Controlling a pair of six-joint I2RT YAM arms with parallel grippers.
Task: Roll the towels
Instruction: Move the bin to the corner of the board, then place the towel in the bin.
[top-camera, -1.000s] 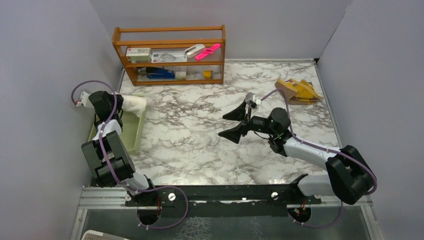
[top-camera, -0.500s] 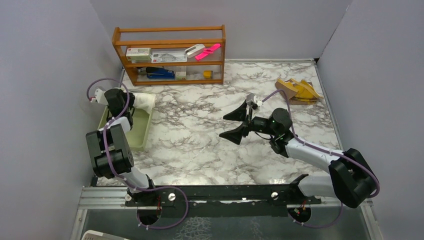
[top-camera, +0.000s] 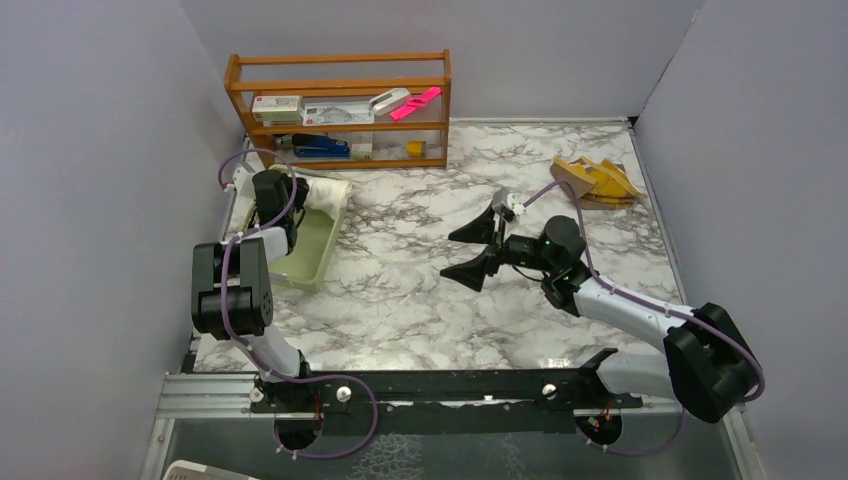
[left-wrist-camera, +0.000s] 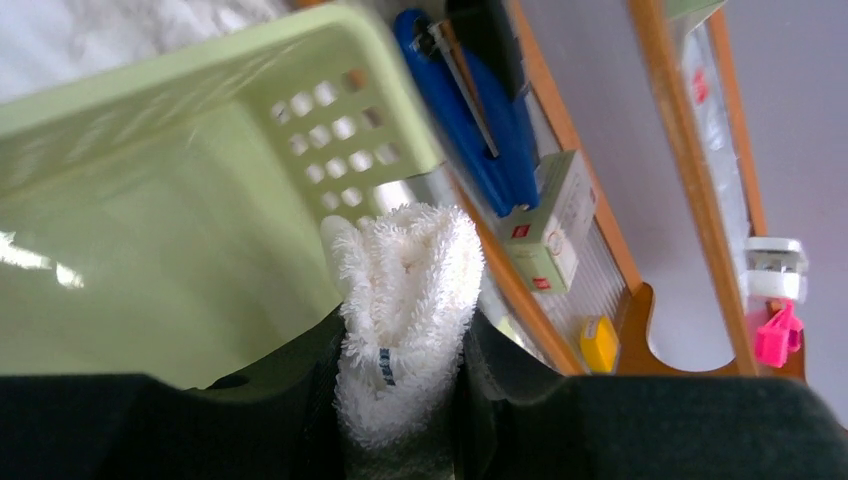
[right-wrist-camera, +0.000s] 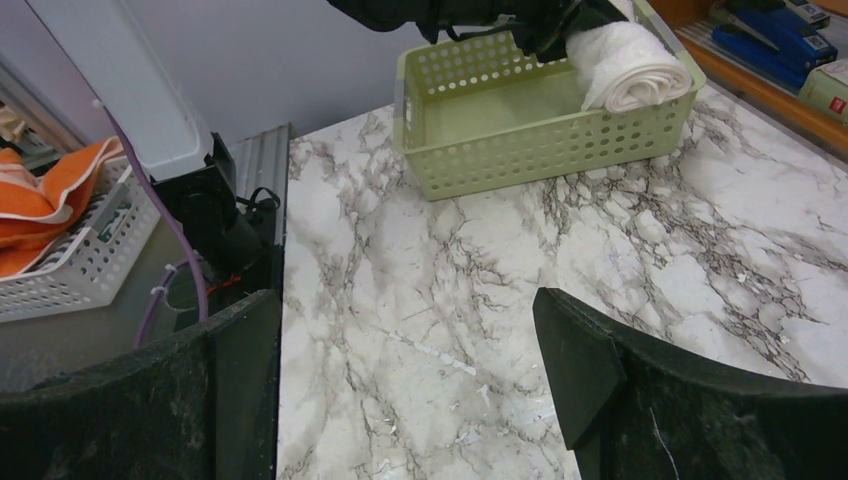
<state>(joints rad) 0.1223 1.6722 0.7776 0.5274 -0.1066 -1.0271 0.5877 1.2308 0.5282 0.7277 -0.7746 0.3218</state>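
The left gripper has swung right, and the green basket with it — jaws clamped on the rolled white towel above the basket's far end. The right gripper has its jaws wide apart, holding nothing. The yellow towel lies on the desk at the far right.

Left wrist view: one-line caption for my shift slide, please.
Left gripper holds a white towel at the green basket's end wall, with the wooden shelf just beyond.
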